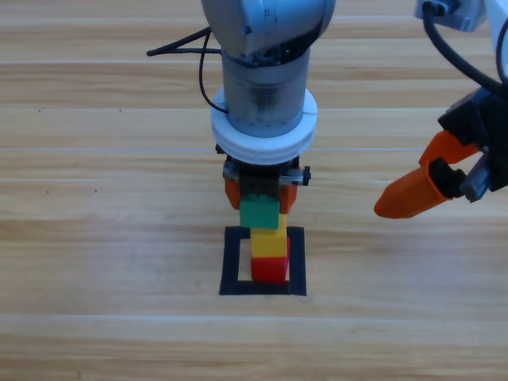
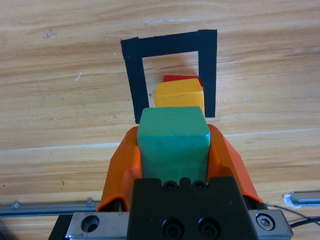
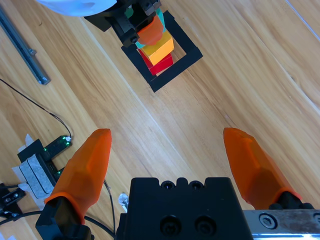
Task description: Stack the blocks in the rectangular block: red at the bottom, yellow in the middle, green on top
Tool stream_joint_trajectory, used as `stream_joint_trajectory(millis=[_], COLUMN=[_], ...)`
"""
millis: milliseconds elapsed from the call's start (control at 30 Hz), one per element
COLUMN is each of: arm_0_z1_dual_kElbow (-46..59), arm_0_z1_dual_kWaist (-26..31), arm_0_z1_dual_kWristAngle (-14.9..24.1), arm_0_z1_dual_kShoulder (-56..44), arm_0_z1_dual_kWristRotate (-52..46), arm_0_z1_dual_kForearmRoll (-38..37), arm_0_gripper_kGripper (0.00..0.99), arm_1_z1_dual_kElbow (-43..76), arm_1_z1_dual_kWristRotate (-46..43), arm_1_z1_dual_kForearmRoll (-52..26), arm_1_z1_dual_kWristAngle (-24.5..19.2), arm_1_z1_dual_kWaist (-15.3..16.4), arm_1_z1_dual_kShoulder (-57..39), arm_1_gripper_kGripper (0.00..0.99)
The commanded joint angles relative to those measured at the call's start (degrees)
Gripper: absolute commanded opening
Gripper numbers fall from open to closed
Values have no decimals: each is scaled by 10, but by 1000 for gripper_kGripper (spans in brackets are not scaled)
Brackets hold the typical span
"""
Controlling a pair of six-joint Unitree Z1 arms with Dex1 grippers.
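Green cube (image 1: 259, 213), matte and plain, hovers above yellow (image 1: 269, 239) and red (image 1: 270, 269) inside the black tape outline (image 1: 232, 262), lower centre of our high view. Our left gripper (image 1: 261, 193) clamps it between orange jaws; our right gripper (image 1: 421, 186) waits open at right, above the wooden table (image 1: 95, 238).

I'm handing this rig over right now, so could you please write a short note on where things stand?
Left gripper: shut on the green cube, held over the stack.
Right gripper: open, waiting off to the right, holding nothing.
Yellow cube sits on the red cube inside the black tape rectangle.
Done: red and yellow stacked.
Left: seat green on yellow, release, withdraw.
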Motion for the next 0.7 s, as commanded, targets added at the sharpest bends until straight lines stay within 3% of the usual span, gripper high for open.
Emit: stream_joint_trajectory(millis=[33,700], arm_0_z1_dual_kElbow=[-6,-26], arm_0_z1_dual_kWaist=[-11,-12], arm_0_z1_dual_kWristAngle=[8,8], arm_0_z1_dual_kShoulder=[26,47], arm_0_z1_dual_kWristRotate=[-4,-5], arm_0_z1_dual_kForearmRoll=[4,3], arm_0_gripper_kGripper=[0,0], arm_1_z1_dual_kElbow=[-8,-9], arm_1_z1_dual_kWristRotate=[2,1], arm_1_z1_dual_kForearmRoll=[12,15], arm_1_z1_dual_kWristAngle=[19,22], arm_1_z1_dual_kWaist=[-14,-14], arm_1_z1_dual_kShoulder=[40,45], arm_1_gripper_kGripper=[985,985])
